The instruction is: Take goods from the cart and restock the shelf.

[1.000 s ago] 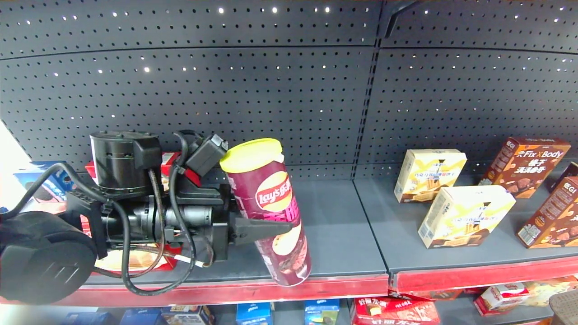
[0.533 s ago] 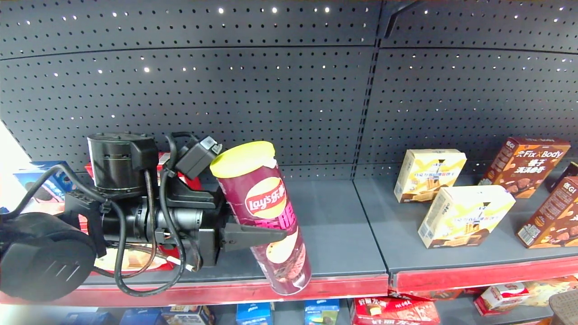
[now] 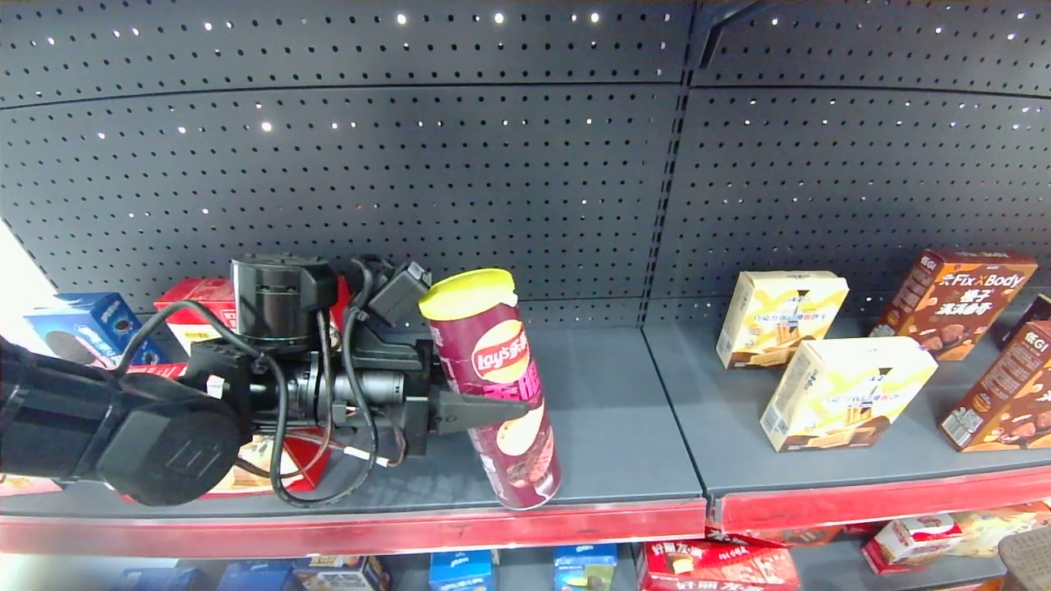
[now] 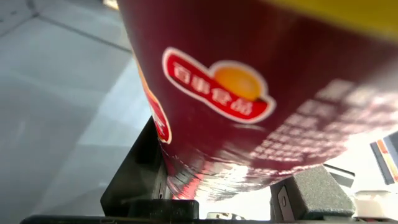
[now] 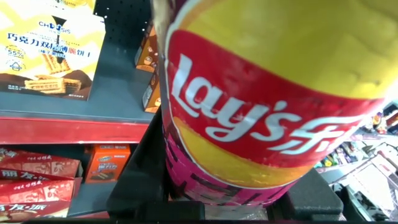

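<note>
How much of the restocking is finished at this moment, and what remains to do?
Done: boxes stand on the shelf. In hand: the left gripper holds a tilted chip can at the shelf's front edge, unreleased. Left: set it upright, let go, then shelve the second can held by the right gripper.

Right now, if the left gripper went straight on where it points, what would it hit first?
Shut on the maroon, yellow-lidded chip can, the left gripper points to the robot's right along bare grey shelf board. The nearer cream-yellow cardboard box probably comes first, though depth is unclear.
</note>
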Controlling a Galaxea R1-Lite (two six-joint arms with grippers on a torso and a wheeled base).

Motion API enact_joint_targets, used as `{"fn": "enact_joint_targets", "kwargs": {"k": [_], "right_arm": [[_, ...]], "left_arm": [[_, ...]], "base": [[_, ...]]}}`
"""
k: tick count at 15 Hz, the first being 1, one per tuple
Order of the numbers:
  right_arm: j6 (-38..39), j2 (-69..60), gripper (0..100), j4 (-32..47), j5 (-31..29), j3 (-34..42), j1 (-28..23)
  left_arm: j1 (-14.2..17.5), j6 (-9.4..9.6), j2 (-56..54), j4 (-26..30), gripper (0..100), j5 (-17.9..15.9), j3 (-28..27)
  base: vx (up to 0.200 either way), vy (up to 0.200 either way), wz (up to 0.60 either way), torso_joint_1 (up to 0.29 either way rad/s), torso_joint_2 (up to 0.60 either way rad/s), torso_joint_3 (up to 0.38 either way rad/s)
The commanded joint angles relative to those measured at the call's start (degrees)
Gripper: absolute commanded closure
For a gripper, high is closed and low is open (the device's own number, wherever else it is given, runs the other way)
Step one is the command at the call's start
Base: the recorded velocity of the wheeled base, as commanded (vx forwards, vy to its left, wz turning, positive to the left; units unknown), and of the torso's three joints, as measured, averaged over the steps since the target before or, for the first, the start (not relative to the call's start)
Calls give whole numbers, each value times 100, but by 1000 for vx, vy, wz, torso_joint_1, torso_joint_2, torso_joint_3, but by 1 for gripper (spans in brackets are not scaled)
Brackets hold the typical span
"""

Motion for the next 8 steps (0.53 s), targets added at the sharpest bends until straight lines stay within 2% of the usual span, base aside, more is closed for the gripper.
{"fn": "enact_joint_targets", "kwargs": {"k": [1,4,8], "right_arm": [[-3,-27,100,3,-1,31,1],[-3,-45,100,-6,-1,101,1],[-3,-62,100,-6,-1,110,1]], "left_arm": [[103,-1,219,-3,100,0,-163],[252,8,395,-3,100,9,-348],[261,17,711,-3,100,184,-488]], "base": [[0,0,0,0,0,0],[0,0,0,0,0,0],[0,0,0,0,0,0]]}}
